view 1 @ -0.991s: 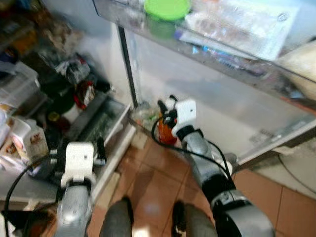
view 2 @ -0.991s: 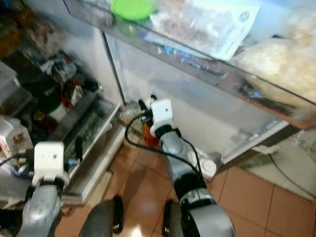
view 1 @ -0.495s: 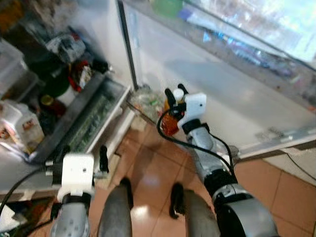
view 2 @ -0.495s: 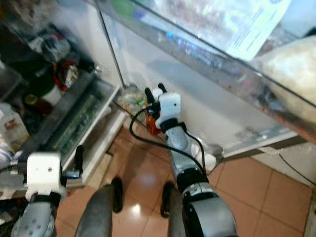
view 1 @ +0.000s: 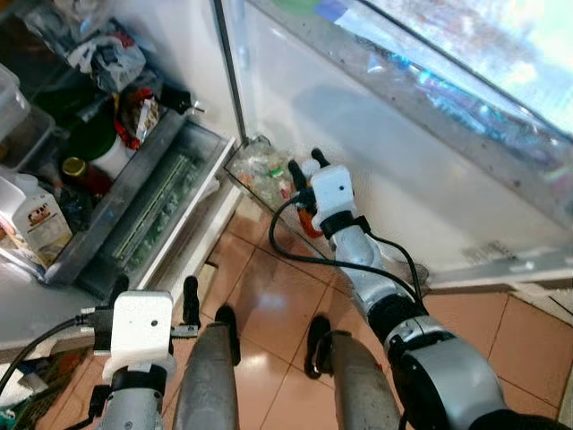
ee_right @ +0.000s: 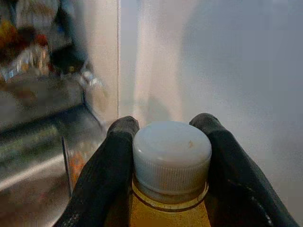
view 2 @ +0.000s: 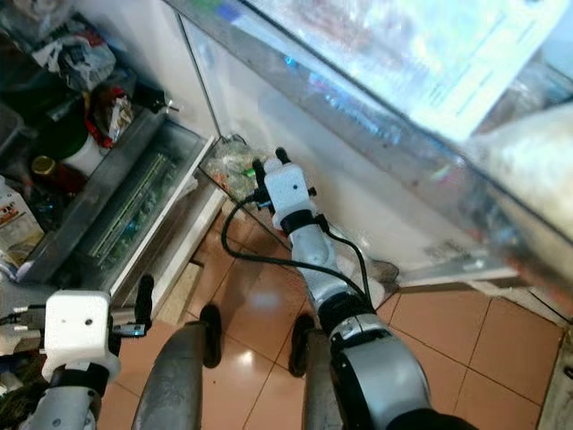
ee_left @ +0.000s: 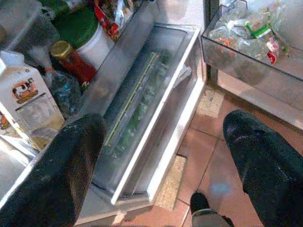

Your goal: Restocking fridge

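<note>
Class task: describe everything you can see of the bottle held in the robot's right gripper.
The bottle has a white ribbed screw cap, shut, over a clear neck showing amber-orange liquid. The right gripper clamps it at the cap, one black finger on each side. In the head views its orange body hangs low before the open fridge door, within the door bin, beside the bags in it.

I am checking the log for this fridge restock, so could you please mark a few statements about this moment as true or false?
1. The right gripper grips a bottle by its white cap. True.
2. The left gripper holds the milk carton. False: its fingers are apart with nothing between them, and the milk carton stands inside the fridge.
3. The bottle holds an orange-yellow liquid. True.
4. The floor is grey carpet. False: it is reddish-brown tile.
5. The red-capped jar lies on the floor. False: the jar stands in the fridge.
</note>
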Controlling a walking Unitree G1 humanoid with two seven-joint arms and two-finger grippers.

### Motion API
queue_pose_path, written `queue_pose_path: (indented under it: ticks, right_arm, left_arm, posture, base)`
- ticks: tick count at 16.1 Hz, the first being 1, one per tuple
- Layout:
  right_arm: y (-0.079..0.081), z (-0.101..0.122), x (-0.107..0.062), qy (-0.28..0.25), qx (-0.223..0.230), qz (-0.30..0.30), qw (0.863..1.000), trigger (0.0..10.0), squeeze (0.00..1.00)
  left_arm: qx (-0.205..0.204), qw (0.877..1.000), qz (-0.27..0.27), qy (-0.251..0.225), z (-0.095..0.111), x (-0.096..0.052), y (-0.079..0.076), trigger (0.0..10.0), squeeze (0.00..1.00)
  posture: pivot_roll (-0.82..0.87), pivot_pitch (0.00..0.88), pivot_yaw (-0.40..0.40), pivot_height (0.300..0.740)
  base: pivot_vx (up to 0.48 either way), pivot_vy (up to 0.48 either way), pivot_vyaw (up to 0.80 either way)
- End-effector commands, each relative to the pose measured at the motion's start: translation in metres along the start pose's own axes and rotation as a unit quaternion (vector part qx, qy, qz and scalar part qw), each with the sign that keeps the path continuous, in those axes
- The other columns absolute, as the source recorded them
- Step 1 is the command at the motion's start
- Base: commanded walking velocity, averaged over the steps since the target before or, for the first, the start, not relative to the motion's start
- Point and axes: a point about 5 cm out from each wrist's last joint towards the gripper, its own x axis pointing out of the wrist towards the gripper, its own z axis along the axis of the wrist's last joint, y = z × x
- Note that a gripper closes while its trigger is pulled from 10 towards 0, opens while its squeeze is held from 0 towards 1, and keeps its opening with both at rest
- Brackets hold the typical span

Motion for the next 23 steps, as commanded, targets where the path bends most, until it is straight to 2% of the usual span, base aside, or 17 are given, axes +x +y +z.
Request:
queue_pose_path:
  ticks: [1, 2, 4, 6, 10, 15, 18, 21, 22, 23]
  right_arm:
    - [-0.003, -0.012, -0.011, 0.019, -0.008, -0.003, 1.0, 10.0, 0.0]
    - [-0.004, -0.013, -0.013, 0.021, -0.011, -0.005, 1.0, 10.0, 0.0]
    - [-0.022, -0.025, -0.027, 0.037, -0.034, -0.034, 0.998, 10.0, 0.0]
    - [-0.035, -0.034, -0.044, 0.047, -0.029, -0.057, 0.997, 10.0, 0.0]
    - [-0.053, -0.042, -0.065, 0.061, -0.016, -0.118, 0.991, 10.0, 0.0]
    - [-0.051, -0.047, -0.073, 0.097, 0.038, -0.17, 0.98, 10.0, 0.0]
    - [-0.053, -0.051, -0.075, 0.123, 0.081, -0.209, 0.967, 10.0, 0.0]
    - [-0.056, -0.054, -0.078, 0.141, 0.101, -0.241, 0.955, 10.0, 0.0]
    - [-0.057, -0.056, -0.081, 0.154, 0.109, -0.253, 0.949, 10.0, 0.13]
    - [-0.057, -0.056, -0.082, 0.155, 0.109, -0.254, 0.948, 10.0, 0.31]
  left_arm:
    - [0.004, 1.0, 0.0, 0.013, -0.002, -0.005, 0.0, 10.0, 0.0]
    - [0.004, 1.0, 0.0, 0.013, -0.002, -0.005, 0.0, 10.0, 0.0]
    - [0.004, 1.0, -0.002, 0.012, -0.002, -0.003, -0.001, 10.0, 0.0]
    - [0.005, 1.0, -0.005, 0.008, -0.002, 0.001, -0.002, 10.0, 0.0]
    - [0.007, 1.0, -0.016, -0.005, 0.0, 0.012, -0.005, 10.0, 0.0]
    - [0.008, 1.0, -0.026, -0.011, 0.0, 0.015, -0.005, 10.0, 0.0]
    - [0.008, 0.999, -0.033, -0.013, 0.001, 0.018, -0.006, 10.0, 0.0]
    - [0.008, 0.999, -0.036, -0.013, 0.001, 0.019, -0.007, 10.0, 0.0]
    - [0.008, 0.999, -0.038, -0.014, 0.001, 0.019, -0.006, 10.0, 0.0]
    - [0.008, 0.999, -0.038, -0.014, 0.001, 0.019, -0.006, 10.0, 0.0]
  posture:
    - [0.3, 0.46, -0.034, 0.74]
    - [0.3, 0.46, -0.034, 0.74]
    - [0.29, 0.452, -0.032, 0.74]
    - [0.28, 0.443, -0.028, 0.74]
    - [0.26, 0.423, -0.013, 0.74]
    - [0.26, 0.415, 0.0, 0.74]
    - [0.25, 0.414, 0.007, 0.74]
    - [0.26, 0.416, 0.011, 0.74]
    - [0.26, 0.414, 0.014, 0.74]
    - [0.26, 0.414, 0.014, 0.74]
  base:
    - [0.0, 0.0, 0.0]
    - [0.0, 0.0, 0.0]
    - [0.0, 0.0, 0.0]
    - [0.0, 0.0, 0.0]
    - [0.0, 0.0, 0.0]
    - [0.0, 0.0, 0.0]
    - [0.0, 0.0, 0.0]
    - [0.0, 0.0, 0.0]
    - [0.0, 0.0, 0.0]
    - [0.0, 0.0, 0.0]
